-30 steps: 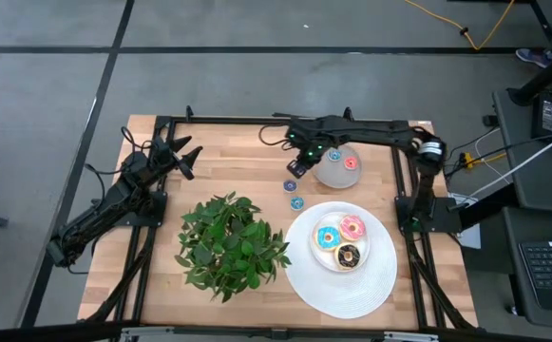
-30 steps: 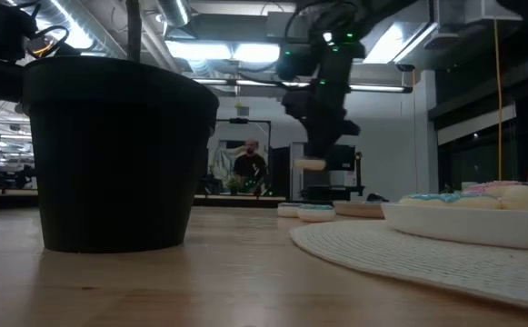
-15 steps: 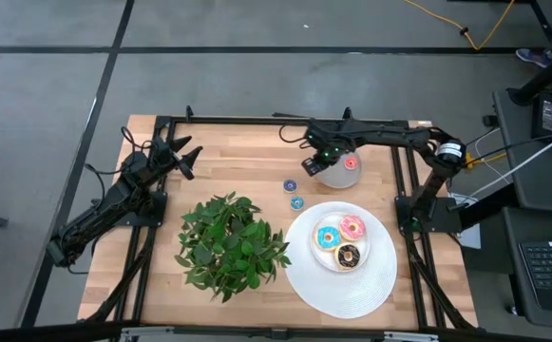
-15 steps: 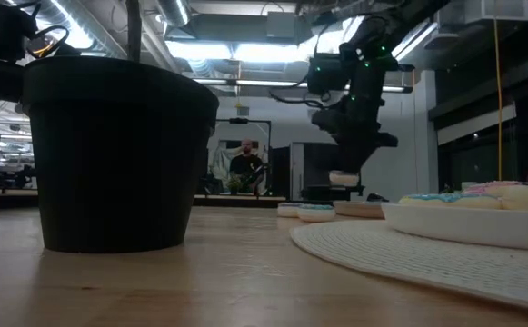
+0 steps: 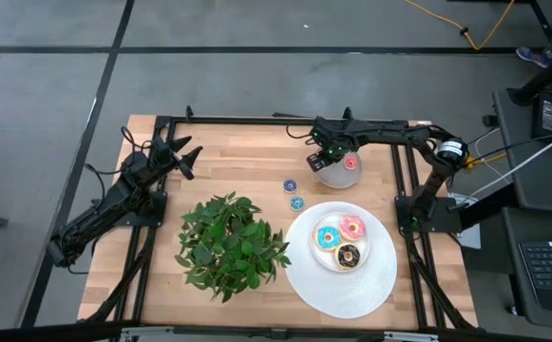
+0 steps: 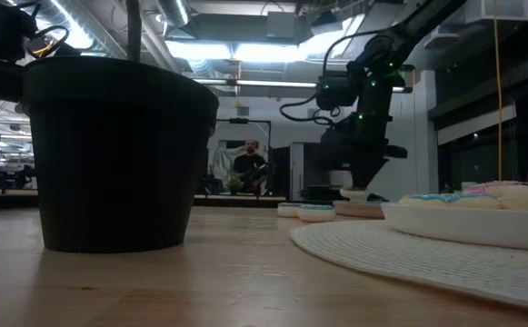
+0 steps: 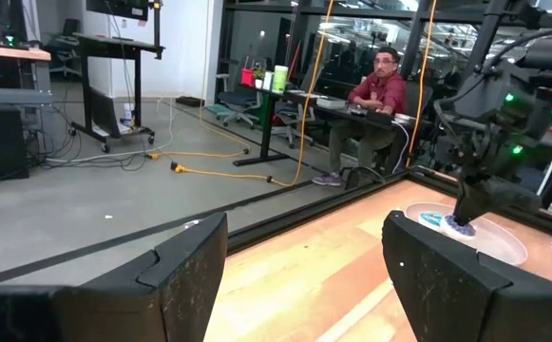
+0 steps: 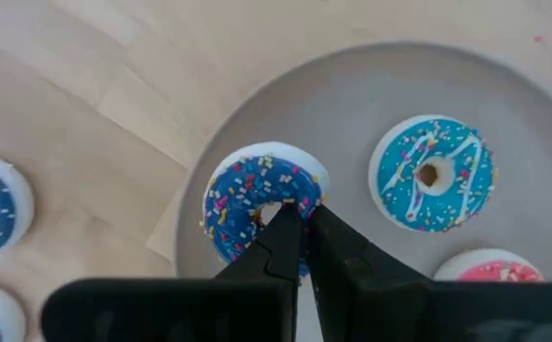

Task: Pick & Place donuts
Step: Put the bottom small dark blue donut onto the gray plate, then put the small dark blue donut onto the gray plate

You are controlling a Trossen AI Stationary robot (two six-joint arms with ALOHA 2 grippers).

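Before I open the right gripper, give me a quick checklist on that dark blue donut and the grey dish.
1. Right gripper shut on the dark blue donut: ok.
2. Donut over the grey dish, near its rim: ok.
3. Drop spot apart from the light blue donut and the pink donut in the dish: ok.
4. Donut resting on the dish floor: cannot tell.
5. Left gripper open, parked at the table's far left corner: ok.

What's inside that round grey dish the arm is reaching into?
The grey dish holds a light blue donut, a red-pink one partly hidden behind the right gripper, and a dark blue sprinkled donut pinched by the right gripper, which hides part of it.
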